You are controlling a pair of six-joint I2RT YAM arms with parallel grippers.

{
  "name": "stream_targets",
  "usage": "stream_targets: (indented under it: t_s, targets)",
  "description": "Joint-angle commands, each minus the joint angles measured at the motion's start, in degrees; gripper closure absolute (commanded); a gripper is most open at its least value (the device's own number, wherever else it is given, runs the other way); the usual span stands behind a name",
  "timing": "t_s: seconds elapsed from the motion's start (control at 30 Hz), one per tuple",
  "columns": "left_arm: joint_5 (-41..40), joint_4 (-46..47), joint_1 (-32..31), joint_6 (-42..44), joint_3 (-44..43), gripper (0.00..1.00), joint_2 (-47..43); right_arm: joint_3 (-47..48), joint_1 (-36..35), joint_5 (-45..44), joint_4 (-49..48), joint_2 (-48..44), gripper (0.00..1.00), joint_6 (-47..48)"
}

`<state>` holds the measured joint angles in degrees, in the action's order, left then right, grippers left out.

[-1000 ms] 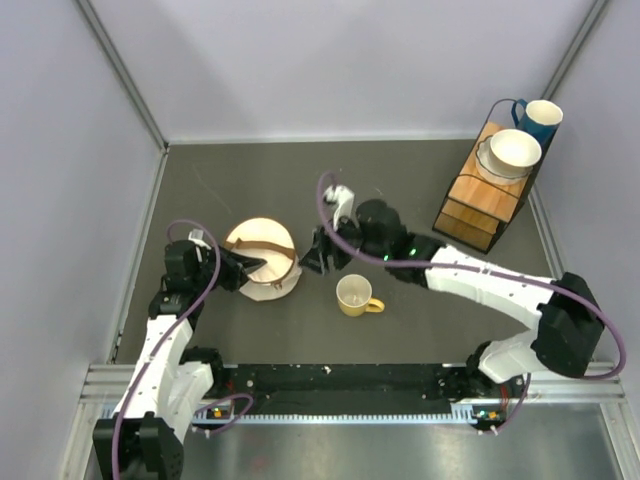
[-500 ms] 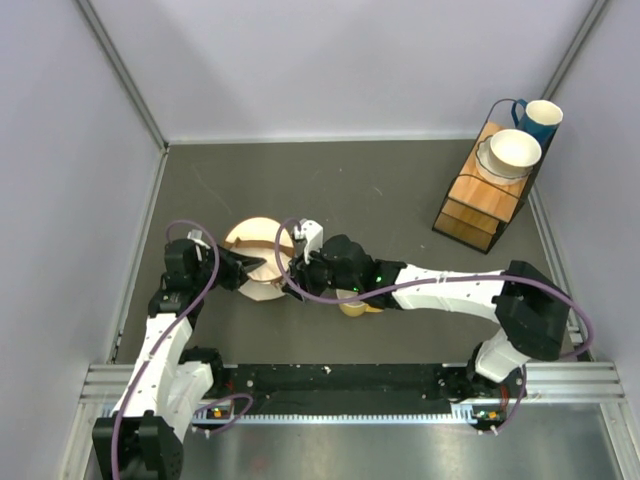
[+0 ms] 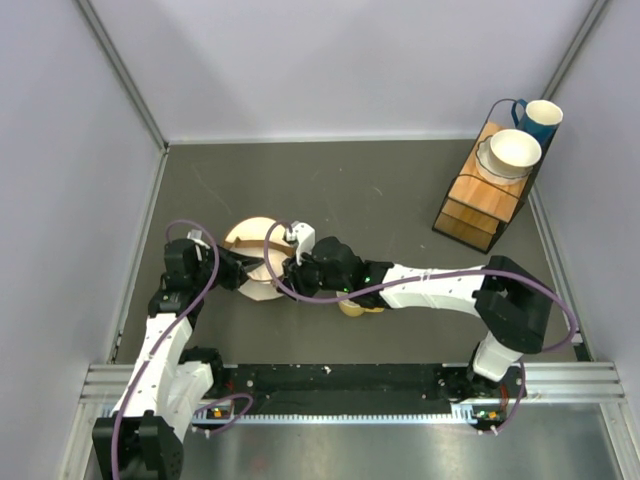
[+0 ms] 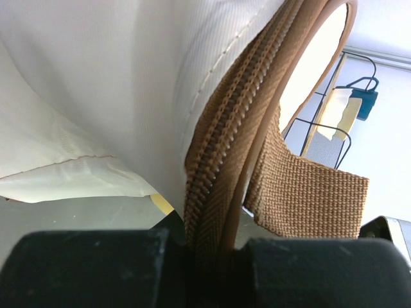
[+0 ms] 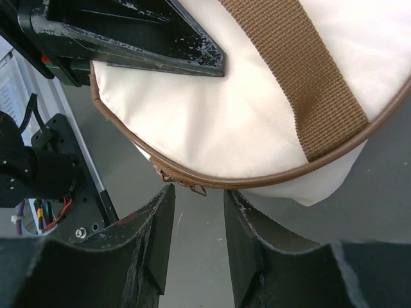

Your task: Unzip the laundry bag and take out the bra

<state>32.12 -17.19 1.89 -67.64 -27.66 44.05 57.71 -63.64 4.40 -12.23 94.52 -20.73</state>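
The laundry bag [image 3: 251, 242], round and cream-white with brown trim, lies left of centre on the table. My left gripper [image 3: 243, 271] is shut on its left rim; in the left wrist view the jaws [image 4: 209, 240] pinch the brown zipper band, with the bag's white wall [image 4: 115, 83] and brown strap [image 4: 308, 192] beyond. My right gripper [image 3: 288, 275] is at the bag's near right edge. In the right wrist view it [image 5: 198, 206] is open, and a small metal zipper pull [image 5: 200, 188] hangs from the rim just past its fingertips. The bra is hidden.
A yellow mug [image 3: 356, 308] stands partly under my right arm, just right of the bag. A wooden rack [image 3: 480, 205] at the back right carries a white bowl [image 3: 513, 150] and a blue mug [image 3: 541, 118]. Grey walls enclose the table on three sides.
My right arm has swung left across the mug to the bag's near edge, and its jaws have narrowed. The left gripper holds the bag's rim as before.
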Motion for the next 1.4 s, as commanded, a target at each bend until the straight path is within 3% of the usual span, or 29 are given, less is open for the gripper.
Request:
stream_targets:
  t_s: [0.0,0.13,0.23,0.27,0.33,0.67,0.93,1.2,1.33,1.37]
  targets:
    - [-0.3,0.9,0.0,-0.3,-2.4,1.0,0.2,3.8,-1.4,0.6,-3.9,1.2,0.63,-0.9]
    - [-0.2,1.0,0.0,-0.2,-2.1,1.0,0.2,4.3,-1.5,-0.4,-4.4,1.9,0.69,-1.1]
    - [-0.2,0.9,0.1,0.0,-2.0,1.0,0.2,3.7,-1.4,-2.2,-4.3,1.5,0.83,-0.8]
    - [-0.2,1.0,0.0,0.0,-2.1,1.0,0.2,3.4,-1.4,-2.6,-4.3,0.8,0.93,-0.6]
    - [0.0,0.9,0.0,0.6,-2.0,1.0,0.2,2.5,-1.4,-3.7,-4.5,0.3,1.0,-0.4]
    - [0.3,-1.3,0.2,4.6,-3.7,1.0,1.9,0.4,-1.3,-6.6,-1.3,-2.7,1.0,4.5]
    - [-0.7,-7.3,0.3,14.0,-10.7,1.0,5.2,-2.6,1.3,-7.0,2.2,-5.9,1.0,5.3]
    - [1.0,-6.5,0.2,21.5,-15.9,1.0,15.3,-3.0,2.8,-5.6,4.7,-7.9,1.0,6.2]
    - [1.1,-5.4,0.2,21.3,-20.1,1.0,22.5,-1.0,2.5,-3.0,7.1,-8.0,1.0,4.9]
    - [0.9,-4.5,0.2,21.0,-20.8,0.94,25.0,-0.3,2.1,-2.7,8.0,-7.8,1.0,3.3]
